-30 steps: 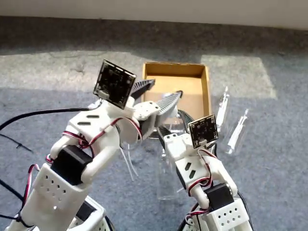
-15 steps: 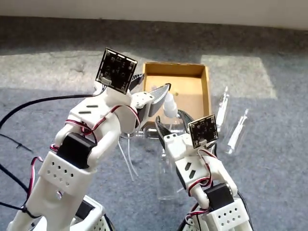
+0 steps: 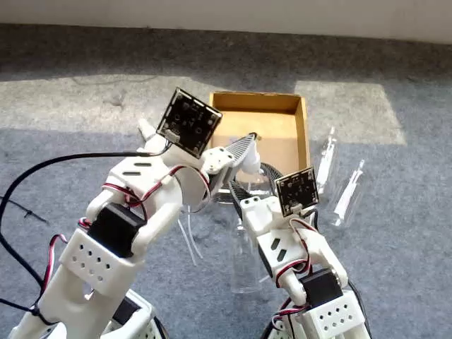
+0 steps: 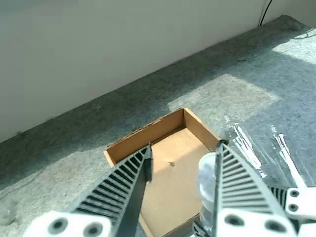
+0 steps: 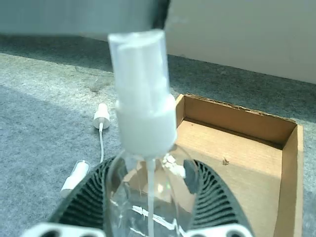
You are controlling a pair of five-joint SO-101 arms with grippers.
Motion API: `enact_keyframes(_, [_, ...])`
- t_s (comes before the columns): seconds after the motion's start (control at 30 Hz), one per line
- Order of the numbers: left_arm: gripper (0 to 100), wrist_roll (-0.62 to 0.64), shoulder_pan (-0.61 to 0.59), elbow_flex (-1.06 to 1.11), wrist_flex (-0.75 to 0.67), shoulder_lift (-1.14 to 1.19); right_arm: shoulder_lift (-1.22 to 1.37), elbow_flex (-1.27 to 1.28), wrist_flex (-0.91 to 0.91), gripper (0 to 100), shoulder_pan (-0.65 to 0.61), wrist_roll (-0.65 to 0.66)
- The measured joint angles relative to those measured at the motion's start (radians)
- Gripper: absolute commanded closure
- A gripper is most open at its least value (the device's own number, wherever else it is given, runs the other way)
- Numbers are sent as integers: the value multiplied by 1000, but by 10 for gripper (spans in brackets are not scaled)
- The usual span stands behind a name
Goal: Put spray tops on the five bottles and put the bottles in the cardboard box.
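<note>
The right gripper (image 5: 150, 170) is clamped on a clear bottle (image 5: 148, 207), with one ribbed finger (image 5: 213, 197) pressed to each side of the bottle's shoulder. The bottle stands upright just outside the near wall of the cardboard box (image 3: 304, 134), on the arms' side. A white spray top (image 5: 143, 94) sits on the bottle's neck, well above the right fingers, and its dip tube runs down inside the bottle. The left gripper (image 4: 185, 146) hangs above the near part of the box with its fingers (image 4: 123, 197) spread apart and nothing clamped between them. The spray top lies within that gap, close against the inner face of one finger and well apart from the other; whether it touches the near finger cannot be determined. Two empty bottles (image 3: 326, 159) (image 3: 349, 189) lie side by side on the grey carpet (image 3: 85, 113) just beyond the box's right wall. A third bottle (image 3: 247, 265) lies on the carpet nearer the arm bases than the box. Two loose spray tops (image 5: 101, 114) (image 5: 74, 177) lie on the carpet off the box's left side.
</note>
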Motion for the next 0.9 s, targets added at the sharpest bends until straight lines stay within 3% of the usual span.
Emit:
enact_keyframes(0.37, [800, -11, 12, -54, 12, 15, -3, -2, 0, 994, -2, 60])
enact_keyframes(0.67, [804, -44, -87, -388, 253, 8, -3, -2, 0, 994, 11, 61])
enact_keyframes(0.9, [800, -51, -152, -206, 339, 14, 127, -201, -18, 994, 164, 61])
